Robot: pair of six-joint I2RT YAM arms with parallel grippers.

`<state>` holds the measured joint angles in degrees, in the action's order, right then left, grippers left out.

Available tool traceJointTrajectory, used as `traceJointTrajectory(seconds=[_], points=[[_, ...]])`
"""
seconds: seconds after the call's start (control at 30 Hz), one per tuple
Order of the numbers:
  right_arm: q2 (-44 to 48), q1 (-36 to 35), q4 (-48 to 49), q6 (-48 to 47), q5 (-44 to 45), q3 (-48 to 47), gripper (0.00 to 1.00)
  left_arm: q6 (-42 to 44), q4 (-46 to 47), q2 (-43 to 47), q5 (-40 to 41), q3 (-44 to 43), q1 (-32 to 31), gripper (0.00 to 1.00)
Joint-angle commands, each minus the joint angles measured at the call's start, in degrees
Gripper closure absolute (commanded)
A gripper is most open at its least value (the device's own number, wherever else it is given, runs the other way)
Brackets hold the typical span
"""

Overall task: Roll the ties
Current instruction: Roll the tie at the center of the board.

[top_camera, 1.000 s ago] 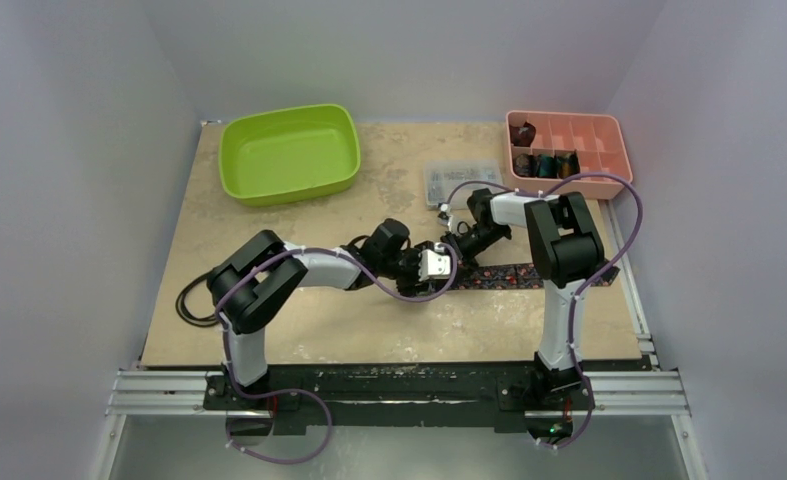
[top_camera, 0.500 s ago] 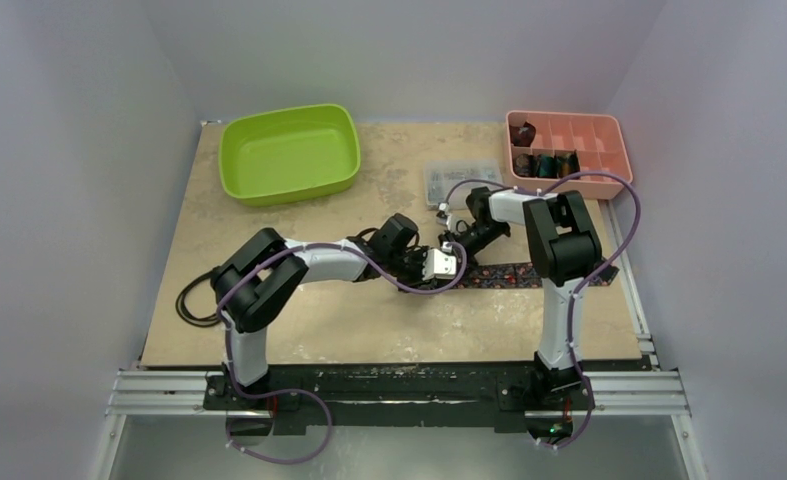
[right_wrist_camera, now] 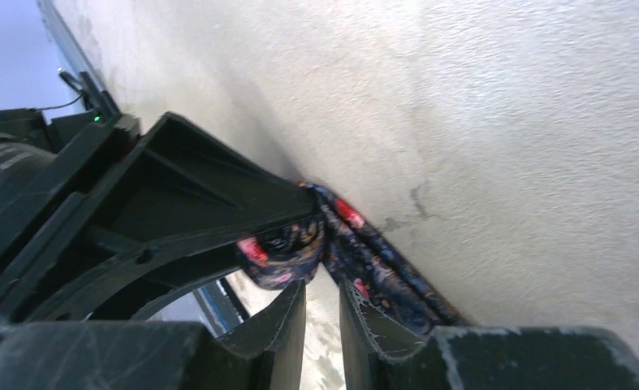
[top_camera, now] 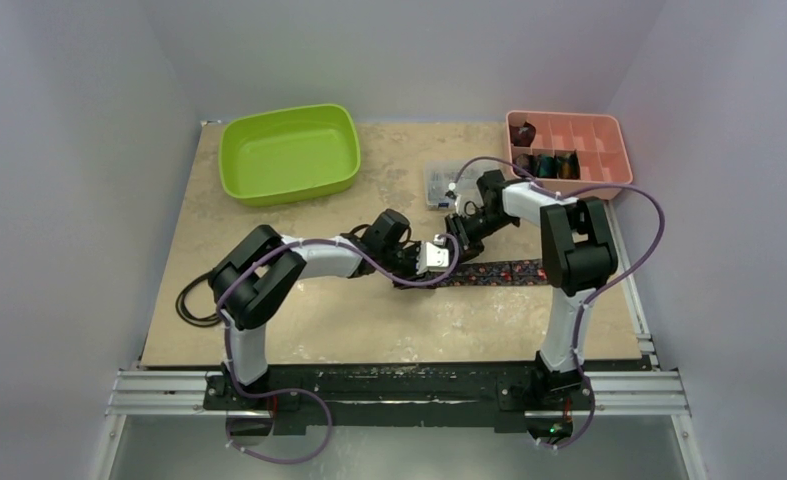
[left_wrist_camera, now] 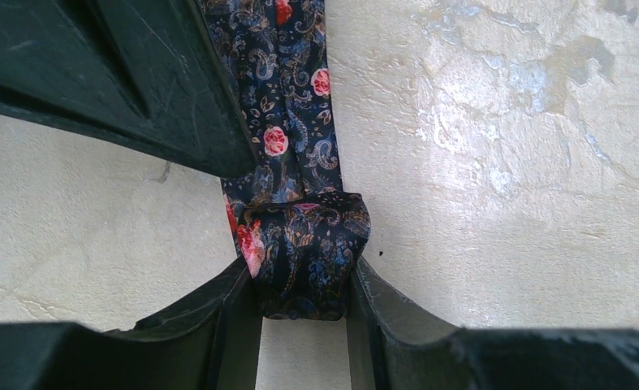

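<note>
I have the left gripper (left_wrist_camera: pixel 304 280) clamped on the rolled end of the tie (left_wrist_camera: pixel 287 122), bottom centre of left wrist view | flat strip runs to top edge | right gripper (right_wrist_camera: pixel 322 305) barely parted, empty, tips just beside the roll | tie lies centre-right on table (top_camera: pixel 299 320)

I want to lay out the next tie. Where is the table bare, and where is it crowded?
Bare: the near strip of table between the floral tie and the near edge, and the gap between green bin and clear plastic box. Crowded: mid-table, left gripper and right gripper at the roll.
</note>
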<state>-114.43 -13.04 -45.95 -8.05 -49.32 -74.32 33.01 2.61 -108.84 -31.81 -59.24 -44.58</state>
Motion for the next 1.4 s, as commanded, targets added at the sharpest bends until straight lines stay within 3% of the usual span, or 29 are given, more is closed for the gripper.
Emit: traceJointTrajectory(seconds=[0.0, 0.27, 0.37, 0.5, 0.67, 0.87, 0.93, 0.97, 1.0, 1.03, 1.2, 1.37], points=[[-2.13, -0.05, 3.42, 1.08, 5.55, 0.96, 0.79, -2.79, -4.77, -2.58, 0.17, 1.64, 1.64, 0.91], [-5.48, -0.05, 5.41, -1.0, 15.99, 2.84, 0.84, -12.89, 0.51, 1.3, 0.25, 2.17, 4.0, 0.89], [-5.55, -0.06, 6.04, -1.26, 16.99, 2.78, 0.84, -13.05, -1.45, 1.38, 0.81, 1.03, 3.98, 0.88], [-4.57, 0.02, 6.14, -1.83, 15.73, 1.41, 0.84, -9.24, -6.25, -1.78, 3.15, 0.08, 3.61, 0.87], [2.39, -0.01, 6.02, -1.99, 7.38, 0.19, 0.74, -6.82, -8.55, -2.72, 5.09, 1.09, 3.29, 0.85], [17.69, 0.03, 13.95, 2.28, 5.88, 4.68, 0.47, -6.13, -7.72, -2.26, 6.16, 2.34, 3.09, 0.84], [25.49, 0.03, 21.24, 5.84, 12.06, 10.23, 0.24, -6.07, -7.32, -2.09, 6.44, 2.59, 3.09, 0.84], [27.83, 0.01, 26.22, 11.49, 16.38, 13.44, 0.08, -6.04, -7.2, -1.96, 6.57, 2.67, 3.02, 0.84], [29.06, 0.27, 29.47, 16.06, 18.07, 15.69, 0.02, -6.12, -7.11, -1.97, 6.54, 2.66, 3.01, 0.84], [28.94, 0.87, 29.91, 16.01, 16.57, 16.69, 0.01, -6.16, -7.02, -1.95, 6.46, 2.79, 3.01, 0.84], [18.1, 1.53, 19.89, 11.71, -0.86, 14.06, 0.25, -5.83, -6.93, -1.95, 6.24, 2.98, 3.0, 0.84], [17.73, 1.52, 30.04, 20.46, -5.24, 19.62, 0.4, -5.85, -6.87, -2.14, 6.32, 2.97, 3.0, 0.84]])
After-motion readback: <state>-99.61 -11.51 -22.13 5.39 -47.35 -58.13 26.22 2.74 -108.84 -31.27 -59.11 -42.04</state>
